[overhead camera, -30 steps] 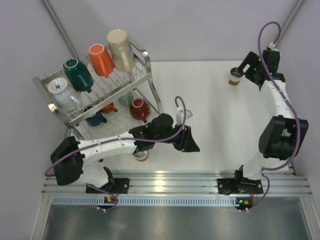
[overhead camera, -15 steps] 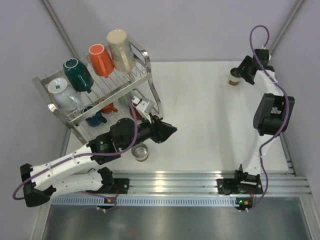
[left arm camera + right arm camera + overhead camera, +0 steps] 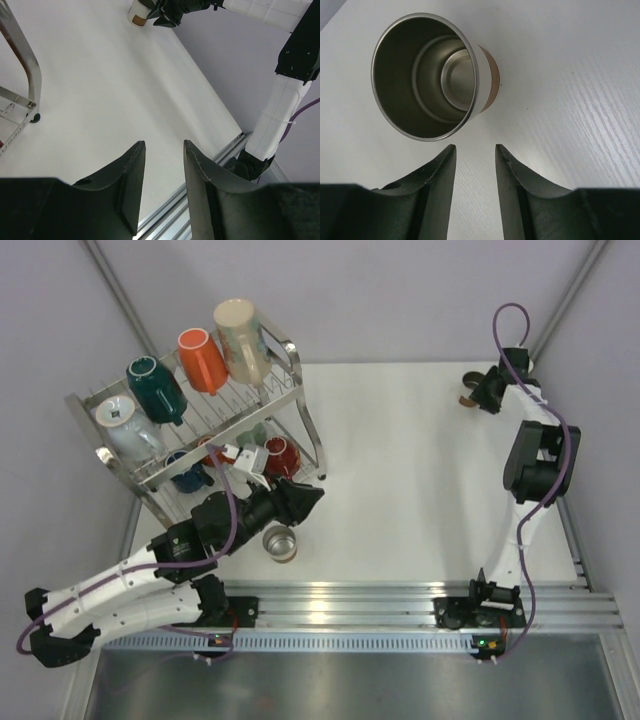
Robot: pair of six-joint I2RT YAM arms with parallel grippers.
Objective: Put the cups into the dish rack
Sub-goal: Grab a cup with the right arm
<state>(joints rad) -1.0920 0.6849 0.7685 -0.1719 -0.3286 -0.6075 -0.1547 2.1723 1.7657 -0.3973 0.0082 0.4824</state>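
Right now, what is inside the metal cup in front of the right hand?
Nothing: the metal cup shows only its bare stepped steel floor. Its inner wall on the brown-banded side is hidden behind the rim. The right hand is outside it.

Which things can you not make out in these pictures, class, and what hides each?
Top view: lower-tier cups in the dish rack, partly hidden by its upper wires and the left arm.
Top view: far steel cup, mostly covered by the right gripper; contact unclear.
Left wrist view: dish rack cut off at left edge.
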